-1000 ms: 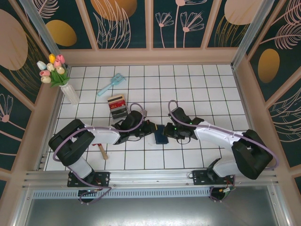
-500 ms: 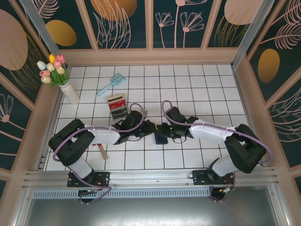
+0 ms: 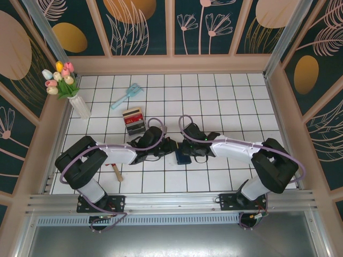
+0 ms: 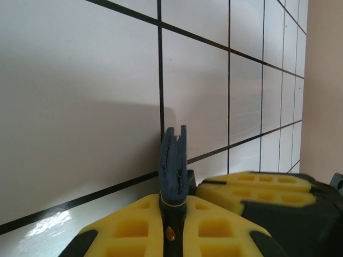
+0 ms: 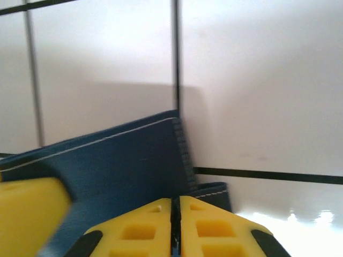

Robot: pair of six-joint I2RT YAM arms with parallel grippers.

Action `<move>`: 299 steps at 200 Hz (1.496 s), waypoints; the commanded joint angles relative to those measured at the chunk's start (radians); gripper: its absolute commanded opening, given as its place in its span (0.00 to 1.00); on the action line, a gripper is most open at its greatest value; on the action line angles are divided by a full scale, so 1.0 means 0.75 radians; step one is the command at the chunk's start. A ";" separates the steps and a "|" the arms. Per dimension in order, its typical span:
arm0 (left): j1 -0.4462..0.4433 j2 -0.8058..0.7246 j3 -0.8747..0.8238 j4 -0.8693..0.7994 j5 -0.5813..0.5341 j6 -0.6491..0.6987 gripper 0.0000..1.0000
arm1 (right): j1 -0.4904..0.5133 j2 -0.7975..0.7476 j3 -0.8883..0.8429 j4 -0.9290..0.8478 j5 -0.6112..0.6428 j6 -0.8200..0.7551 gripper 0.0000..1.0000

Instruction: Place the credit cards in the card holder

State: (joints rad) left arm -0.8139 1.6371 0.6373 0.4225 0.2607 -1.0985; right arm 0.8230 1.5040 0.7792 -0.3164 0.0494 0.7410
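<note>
Left pincer (image 4: 172, 209): clamped on the card holder (image 4: 173, 160), standing it edge-up mid desk (image 3: 230, 96); I judge that steadies its slots.
Right pincer (image 5: 176, 214): pads together beside it; I cannot tell whether a card is inside.

Navy card holder (image 3: 183, 158) on tiles (image 3: 214, 96), left hand (image 3: 172, 146), right hand (image 3: 186, 148) meeting over it

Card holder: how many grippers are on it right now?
2. The left gripper is clamped on one edge of the card holder. The right gripper is pressed in from the opposite side with its fingers shut; whether it is actually pinching any leather is hidden.
</note>
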 commanded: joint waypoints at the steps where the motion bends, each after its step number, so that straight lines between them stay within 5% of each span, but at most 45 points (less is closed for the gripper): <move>1: -0.002 -0.062 0.009 -0.085 -0.051 0.051 0.00 | -0.072 -0.056 -0.075 -0.144 0.096 0.010 0.07; 10: -0.002 -0.071 -0.002 -0.092 -0.068 0.055 0.00 | -0.098 -0.082 -0.101 -0.120 0.056 -0.005 0.00; 47: -0.002 -0.064 0.021 -0.180 -0.111 0.120 0.04 | -0.185 -0.147 -0.157 -0.073 -0.072 -0.020 0.03; 65: -0.002 -0.054 0.069 -0.273 -0.151 0.181 0.14 | -0.228 -0.148 -0.172 -0.050 -0.131 -0.046 0.05; 108: -0.001 -0.018 0.124 -0.360 -0.206 0.227 0.29 | -0.242 -0.098 -0.134 -0.112 -0.087 -0.091 0.22; 135: -0.003 -0.029 0.134 -0.386 -0.232 0.247 0.34 | -0.241 -0.066 -0.078 -0.181 -0.026 -0.106 0.23; 196: 0.016 -0.409 0.232 -0.654 -0.618 0.301 0.59 | -0.285 -0.181 0.143 -0.134 -0.104 -0.185 0.45; 216: 0.108 -0.536 0.241 -0.712 -0.724 0.338 0.81 | -0.326 -0.137 0.182 0.001 -0.245 -0.231 0.50; 241: 0.329 -0.628 0.207 -0.733 -0.731 0.342 0.98 | -0.347 -0.022 0.282 0.047 -0.300 -0.257 0.60; 276: 0.622 -0.557 0.176 -0.658 -0.575 0.359 0.98 | -0.353 0.097 0.370 0.104 -0.355 -0.282 0.68; 299: 0.690 -0.414 0.232 -0.635 -0.523 0.381 0.99 | -0.355 0.149 0.402 0.105 -0.370 -0.290 0.70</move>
State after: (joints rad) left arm -0.3336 1.2369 0.7906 -0.0498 -0.1917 -0.8452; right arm 0.5636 1.5833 1.0363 -0.2653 -0.1864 0.5499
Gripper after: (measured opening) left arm 0.985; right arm 0.693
